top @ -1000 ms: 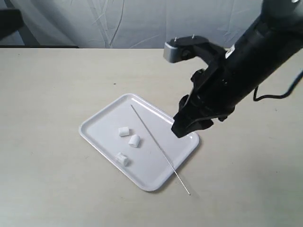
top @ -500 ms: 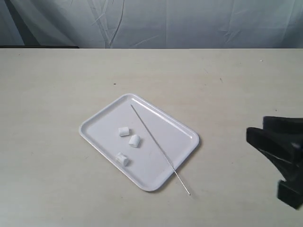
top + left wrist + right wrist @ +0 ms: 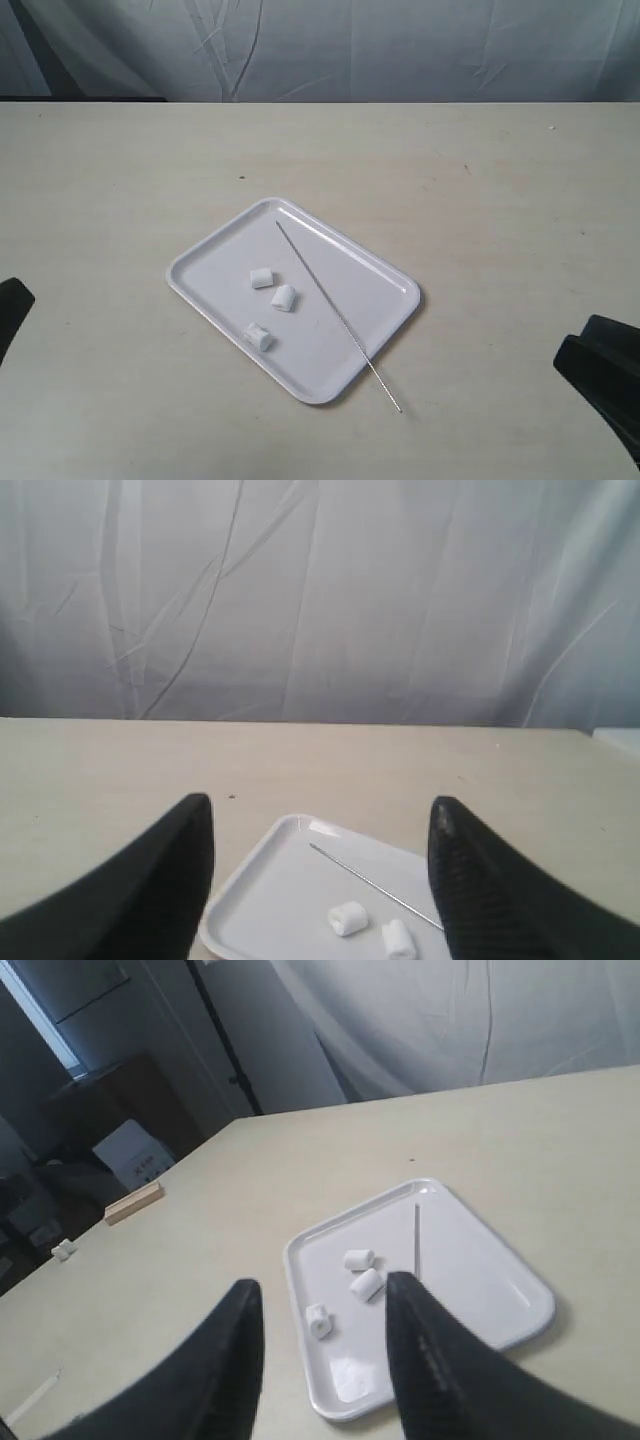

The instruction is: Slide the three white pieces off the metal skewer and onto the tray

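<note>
Skewer (image 3: 335, 312) lies diagonally across tray (image 3: 215, 262), frame centre in the exterior view, lower tip past the rim onto table (image 3: 470, 170). Three pieces (image 3: 284, 298) loose on tray, left of skewer. Left gripper (image 3: 320, 810) at lower-left edge, right gripper (image 3: 322, 1285) lower right; both well apart from tray, jaws partly open.

A pale beige table (image 3: 480, 180) carries the white tray (image 3: 225, 265) near its middle, set askew to the table's edges, while the metal skewer (image 3: 335, 312) lies slantwise across the tray, its near end passing the rim and reaching out over the bare tabletop.
</note>
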Tool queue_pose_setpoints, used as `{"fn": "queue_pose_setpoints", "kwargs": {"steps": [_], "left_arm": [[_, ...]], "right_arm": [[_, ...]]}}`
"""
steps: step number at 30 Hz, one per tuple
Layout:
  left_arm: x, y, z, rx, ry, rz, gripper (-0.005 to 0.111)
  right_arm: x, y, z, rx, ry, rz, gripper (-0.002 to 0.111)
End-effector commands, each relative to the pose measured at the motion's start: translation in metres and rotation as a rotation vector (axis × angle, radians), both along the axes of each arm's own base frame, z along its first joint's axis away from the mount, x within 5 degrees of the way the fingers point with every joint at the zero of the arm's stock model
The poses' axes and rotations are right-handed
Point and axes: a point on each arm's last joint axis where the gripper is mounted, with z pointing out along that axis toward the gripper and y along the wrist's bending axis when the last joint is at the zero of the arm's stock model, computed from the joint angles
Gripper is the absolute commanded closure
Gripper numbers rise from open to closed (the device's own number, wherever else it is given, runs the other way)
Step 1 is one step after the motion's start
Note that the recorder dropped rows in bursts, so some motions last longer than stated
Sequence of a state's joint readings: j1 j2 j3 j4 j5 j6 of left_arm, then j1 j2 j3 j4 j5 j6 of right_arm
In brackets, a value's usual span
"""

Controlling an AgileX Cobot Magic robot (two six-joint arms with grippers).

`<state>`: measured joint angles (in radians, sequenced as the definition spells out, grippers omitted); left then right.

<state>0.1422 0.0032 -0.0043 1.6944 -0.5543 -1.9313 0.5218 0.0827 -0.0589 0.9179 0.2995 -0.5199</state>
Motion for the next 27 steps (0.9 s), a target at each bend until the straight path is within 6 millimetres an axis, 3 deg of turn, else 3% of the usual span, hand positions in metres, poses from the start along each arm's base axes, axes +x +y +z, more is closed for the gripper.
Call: {"fn": "queue_pose_setpoints", "kwargs": {"steps": [1,8,13,17,21,26,27], "left_arm": [[-0.001,-0.002,-0.004,0.047,0.009,-0.018,0.047],[-0.002,-0.003,-0.003,0.033,0.010,-0.039,0.049],[0.001,0.002,-0.002,0.022,-0.001,0.023,0.079],[0.005,0.015,0.000,0.047,-0.024,0.171,0.105],[0.006,0.021,0.001,0.175,-0.078,0.251,0.107],[0.006,0.028,0.014,0.037,-0.180,0.327,0.107],[0.005,0.029,0.016,0.076,-0.215,0.342,0.107]], "right_arm": [[-0.002,0.001,-0.001,0.024,0.025,0.018,0.069],[-0.002,0.001,-0.001,0.021,0.025,0.021,0.069],[0.004,-0.007,0.003,-0.092,-0.135,-0.088,0.069],[0.010,-0.019,0.003,-0.145,-0.172,-0.321,0.069],[0.012,-0.030,0.003,-0.169,-0.175,-0.532,0.069],[0.013,-0.037,0.001,-0.312,-0.196,-0.628,0.069],[0.013,-0.038,0.001,-0.335,-0.202,-0.636,0.069]]}}
